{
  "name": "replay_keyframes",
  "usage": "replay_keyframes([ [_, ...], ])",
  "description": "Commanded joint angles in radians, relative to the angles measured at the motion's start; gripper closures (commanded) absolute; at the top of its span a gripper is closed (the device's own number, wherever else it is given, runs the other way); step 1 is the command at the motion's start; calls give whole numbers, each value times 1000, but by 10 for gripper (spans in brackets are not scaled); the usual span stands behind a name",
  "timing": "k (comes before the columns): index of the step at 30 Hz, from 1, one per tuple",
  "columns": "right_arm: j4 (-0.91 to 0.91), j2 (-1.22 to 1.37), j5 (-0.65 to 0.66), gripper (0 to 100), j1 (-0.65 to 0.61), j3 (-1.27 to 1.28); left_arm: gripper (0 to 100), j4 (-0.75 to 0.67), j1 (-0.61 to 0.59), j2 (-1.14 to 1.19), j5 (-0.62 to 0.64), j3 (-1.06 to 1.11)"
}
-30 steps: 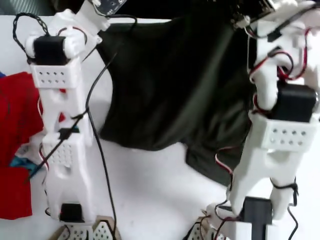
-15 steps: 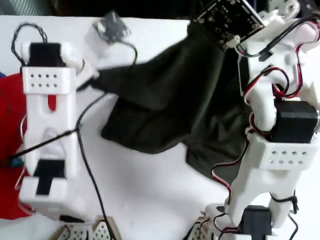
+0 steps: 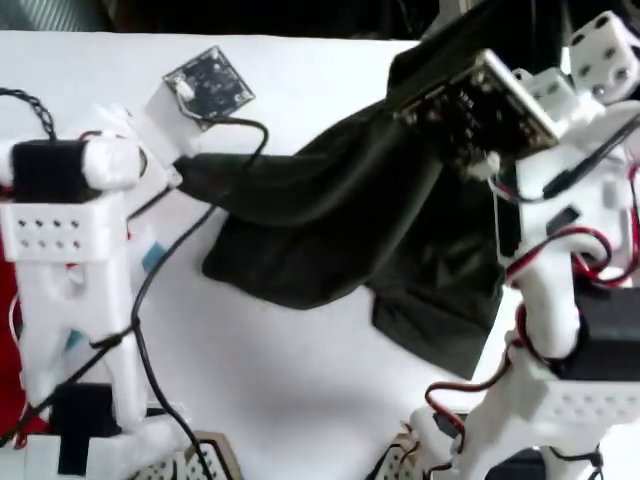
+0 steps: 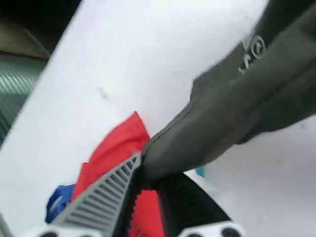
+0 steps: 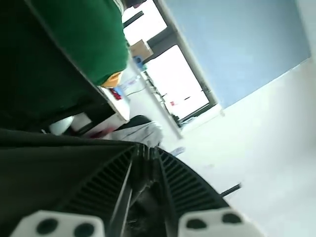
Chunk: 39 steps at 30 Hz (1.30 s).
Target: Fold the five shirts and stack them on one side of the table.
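Dark olive, soft cloth shirt [image 3: 330, 230] slung mid-frame, half off white table [image 3: 300, 400]; left gripper [image 4: 144, 170], right gripper [image 5: 148, 155] each pinching an edge; looks light, floppy, best held by corners

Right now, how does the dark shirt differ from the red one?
The dark shirt is a deep olive; the red shirt is bright red. The dark shirt is pinched by the left gripper and the right gripper and stretched between them, partly lifted; the red shirt lies on the table with no gripper on it. Both rest at least partly on the same white table.
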Motion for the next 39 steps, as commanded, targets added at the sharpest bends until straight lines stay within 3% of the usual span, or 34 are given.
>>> replay_keyframes([
  [1,-68,-25,40,979,13,-34,980,-9,-7,-41,-5,-124],
  [10,-314,-36,40,979,140,-32,980,-14,-7,-38,-5,-385],
  [24,-277,-30,40,979,137,-26,980,-15,-16,-35,-2,-387],
  [30,-334,44,38,979,136,66,980,-160,-36,30,0,-328],
  [36,-456,163,-3,979,105,138,980,-437,-108,189,49,-288],
  [39,-509,194,-40,979,104,135,980,-466,-114,225,58,-348],
])
